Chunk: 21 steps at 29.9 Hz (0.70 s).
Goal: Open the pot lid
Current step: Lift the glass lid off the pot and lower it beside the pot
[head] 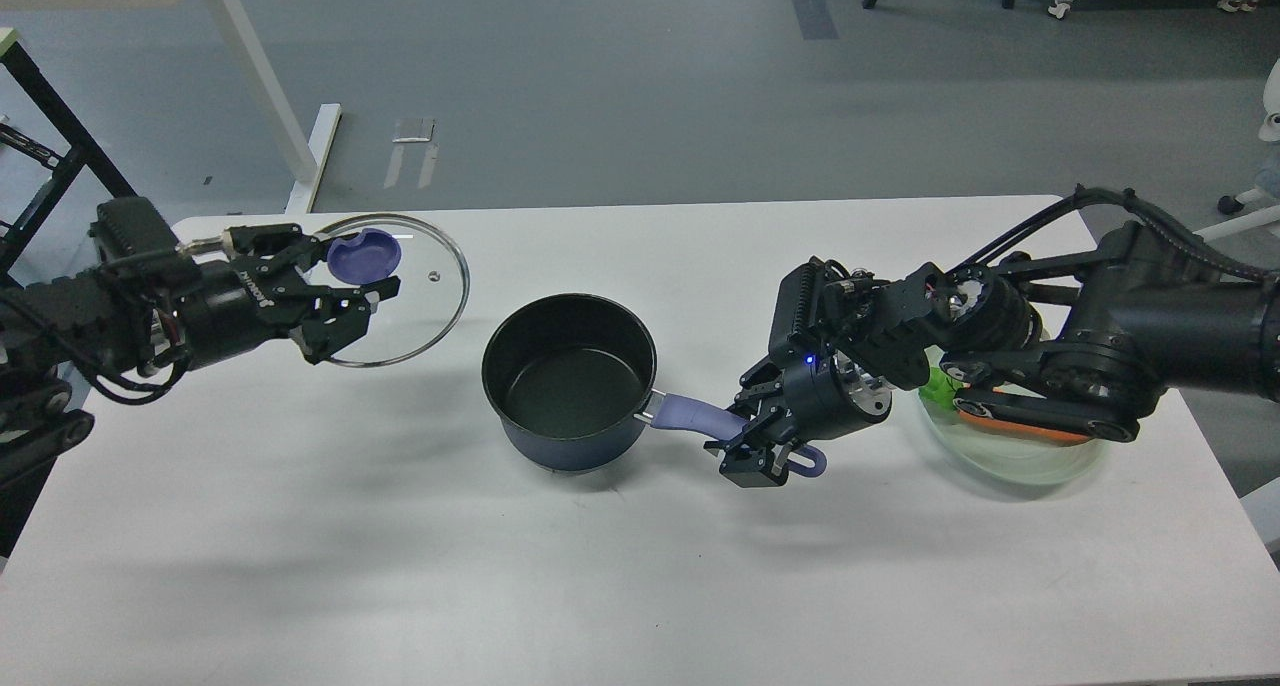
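Note:
A dark blue pot stands open and empty in the middle of the white table. Its blue handle points right. My right gripper is shut on that handle near its end. My left gripper is shut on the blue knob of the glass lid. It holds the lid in the air, well left of the pot, over the table's left part.
A clear glass bowl with green and orange things in it stands at the right, under my right arm. A white table leg and a black frame stand on the floor beyond the table's far left corner.

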Motion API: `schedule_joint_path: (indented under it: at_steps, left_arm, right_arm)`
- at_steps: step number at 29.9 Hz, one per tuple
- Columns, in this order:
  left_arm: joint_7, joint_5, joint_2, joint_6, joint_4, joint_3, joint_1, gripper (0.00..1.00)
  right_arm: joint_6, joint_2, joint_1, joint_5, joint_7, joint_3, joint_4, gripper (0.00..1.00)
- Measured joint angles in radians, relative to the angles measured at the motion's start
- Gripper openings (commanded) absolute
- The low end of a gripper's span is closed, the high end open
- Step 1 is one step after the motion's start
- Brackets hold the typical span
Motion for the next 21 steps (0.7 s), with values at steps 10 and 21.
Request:
schedule_joint_path:
  at_steps: [10, 21]
  left_arm:
    - [0.0, -0.052, -0.004, 0.1, 0.126, 0.007, 0.179, 0.31]
    - [0.0, -0.054, -0.059, 0.103, 0.199, 0.007, 0.253, 0.5]
  right_arm:
    - [0.0, -0.002, 0.0, 0.0, 0.0, -0.001, 0.0, 0.29]
    - [0.0, -0.002, 0.0, 0.0, 0.0, -0.002, 0.0, 0.29]
